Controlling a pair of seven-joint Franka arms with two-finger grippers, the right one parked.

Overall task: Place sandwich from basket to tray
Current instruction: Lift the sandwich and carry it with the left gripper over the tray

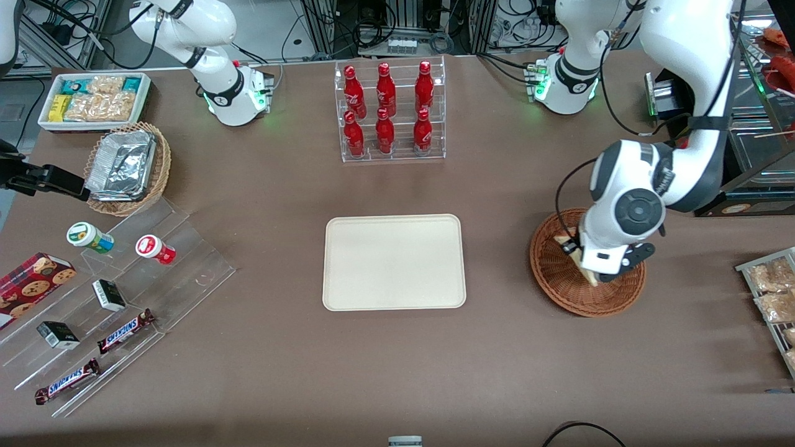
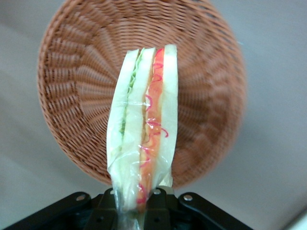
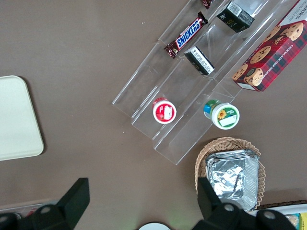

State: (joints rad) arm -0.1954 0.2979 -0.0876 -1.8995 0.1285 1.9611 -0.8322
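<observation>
My left gripper (image 1: pixel 589 271) hangs over the reddish-brown wicker basket (image 1: pixel 553 276) toward the working arm's end of the table. It is shut on the sandwich (image 2: pixel 142 129), a plastic-wrapped wedge of pale bread with red, pink and green filling, held lifted above the basket (image 2: pixel 86 62). In the front view only pale parts of the sandwich (image 1: pixel 587 275) show beside the gripper. The basket holds nothing else. The cream tray (image 1: pixel 394 261) lies flat at the table's middle and is bare; its corner also shows in the right wrist view (image 3: pixel 17 120).
A clear rack of red bottles (image 1: pixel 390 112) stands farther from the camera than the tray. A wire rack with snack packets (image 1: pixel 773 298) lies at the working arm's table edge. A clear stepped stand with snacks (image 1: pixel 105 298), a tan basket of foil containers (image 1: pixel 127 167) and a white snack bin (image 1: pixel 93 99) lie toward the parked arm's end.
</observation>
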